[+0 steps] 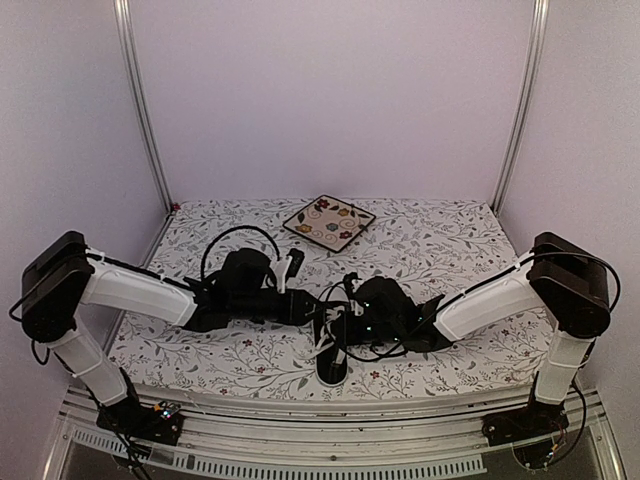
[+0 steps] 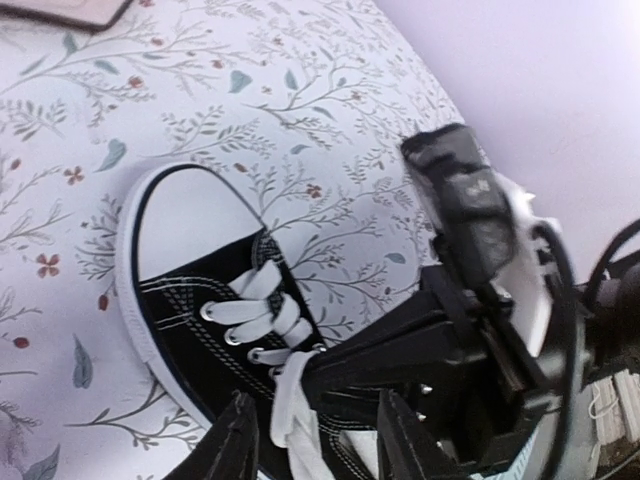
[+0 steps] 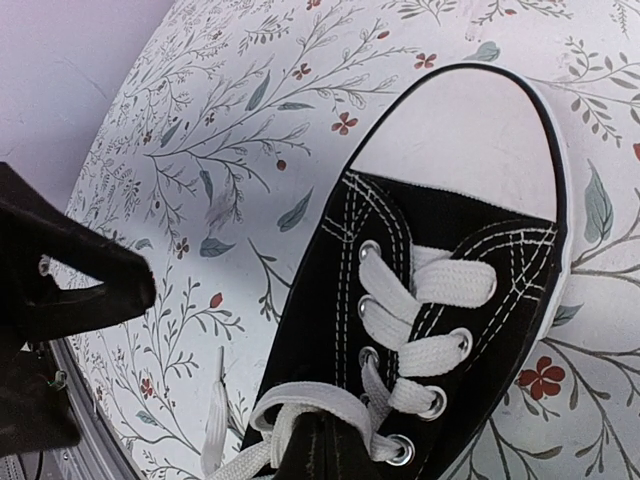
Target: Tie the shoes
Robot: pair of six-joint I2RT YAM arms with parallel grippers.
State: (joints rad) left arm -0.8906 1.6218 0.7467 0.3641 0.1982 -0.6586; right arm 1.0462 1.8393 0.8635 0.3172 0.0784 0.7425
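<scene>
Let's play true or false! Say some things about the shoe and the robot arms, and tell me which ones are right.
1. The shoe is black with white laces. True.
2. The shoe sits on the plate. False: it lies on the flowery table cover, and the plate is apart from it, farther back.
3. The toe cap is red. False: it is white.
4. The left arm and the right arm both reach in toward the shoe. True.
5. The laces are tied in a neat bow. False: a loose lace end lies on the cover beside the shoe.
</scene>
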